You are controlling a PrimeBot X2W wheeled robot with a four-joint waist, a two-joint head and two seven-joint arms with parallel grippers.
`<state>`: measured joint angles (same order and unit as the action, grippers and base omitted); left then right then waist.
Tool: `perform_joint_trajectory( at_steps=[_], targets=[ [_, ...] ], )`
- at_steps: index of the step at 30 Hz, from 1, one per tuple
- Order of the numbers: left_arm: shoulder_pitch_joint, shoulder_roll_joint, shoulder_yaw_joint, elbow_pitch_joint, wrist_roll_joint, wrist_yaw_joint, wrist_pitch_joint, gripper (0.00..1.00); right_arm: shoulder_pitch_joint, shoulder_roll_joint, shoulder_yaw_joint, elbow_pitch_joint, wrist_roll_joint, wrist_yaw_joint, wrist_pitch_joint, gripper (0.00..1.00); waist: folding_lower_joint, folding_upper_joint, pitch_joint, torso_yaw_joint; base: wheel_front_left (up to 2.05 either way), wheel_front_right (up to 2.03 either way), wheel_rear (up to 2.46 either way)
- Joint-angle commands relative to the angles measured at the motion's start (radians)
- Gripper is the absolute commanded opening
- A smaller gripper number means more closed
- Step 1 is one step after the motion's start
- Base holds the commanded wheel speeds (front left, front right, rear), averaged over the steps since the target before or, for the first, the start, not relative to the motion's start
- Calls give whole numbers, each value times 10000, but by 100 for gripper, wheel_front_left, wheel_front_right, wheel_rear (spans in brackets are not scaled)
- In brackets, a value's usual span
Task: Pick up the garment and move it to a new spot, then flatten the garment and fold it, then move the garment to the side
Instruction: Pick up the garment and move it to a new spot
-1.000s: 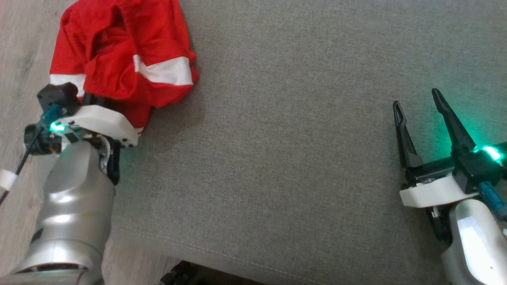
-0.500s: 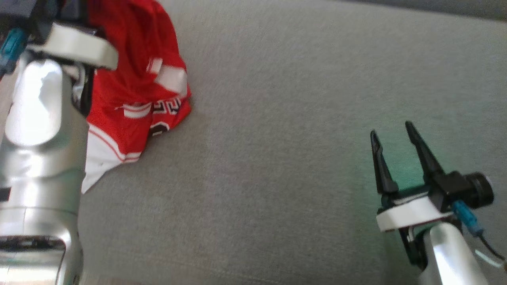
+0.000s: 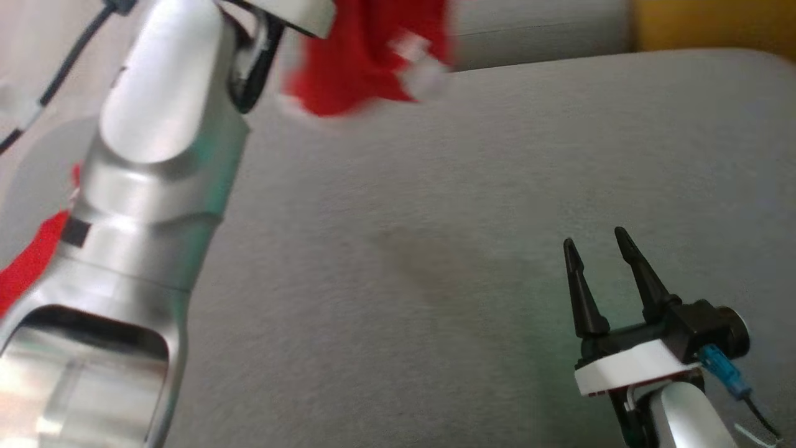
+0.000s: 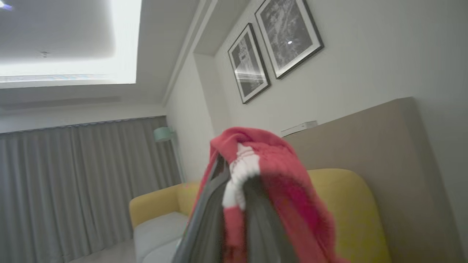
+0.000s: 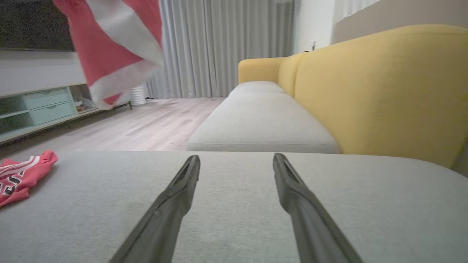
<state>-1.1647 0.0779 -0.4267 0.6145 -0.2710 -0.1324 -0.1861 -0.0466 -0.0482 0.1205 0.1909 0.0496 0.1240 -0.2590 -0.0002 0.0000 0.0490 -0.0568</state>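
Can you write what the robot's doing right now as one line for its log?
step: pick-up | left gripper: shut on red-and-white cloth garment, raised over grey fabric cushion | right gripper: open, empty, over cushion

You've got shiny silver forearms (image 3: 149,155), white wrist collar (image 3: 628,370), blue plug (image 3: 721,367), pointy black fingers (image 3: 583,298) on the right pincer (image 3: 595,239).

The garment (image 3: 367,68) is cloth, the cushion (image 3: 472,186) matt weave.

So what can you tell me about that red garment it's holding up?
The garment is soft red fabric with white bands, like a sports jersey. It hangs bunched and blurred from the shut left gripper, draped over its fingers, above the grey cushion. A separate red garment with lettering lies on that cushion.
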Motion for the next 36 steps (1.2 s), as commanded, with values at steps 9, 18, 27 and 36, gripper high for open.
perform_joint_trajectory(
  at_steps=[9, 18, 27, 36],
  targets=[
    [543, -140, -1267, 1347, -758, 19, -577, 0, -399, -21, 577, -655, 190, 67, -28, 100, 2, 0, 287, -2497, 0, 0, 0],
    [3465, -268, -1405, 2218, -897, 384, -753, 100, -761, -21, 753, -982, 252, 67, -28, 100, 2, 0, 1378, -2676, 0, 0, 0],
    [6958, -274, 10, 415, -799, 692, -755, 100, -50, -21, -336, -550, -173, 67, -28, 100, 2, 0, 677, -1191, 0, 0, 0],
    [10235, -276, 1092, -1757, -234, 923, -756, 100, 967, -20, -808, -276, -307, 67, -28, 100, 2, 0, -782, 382, 0, 0, 0]
  ],
)
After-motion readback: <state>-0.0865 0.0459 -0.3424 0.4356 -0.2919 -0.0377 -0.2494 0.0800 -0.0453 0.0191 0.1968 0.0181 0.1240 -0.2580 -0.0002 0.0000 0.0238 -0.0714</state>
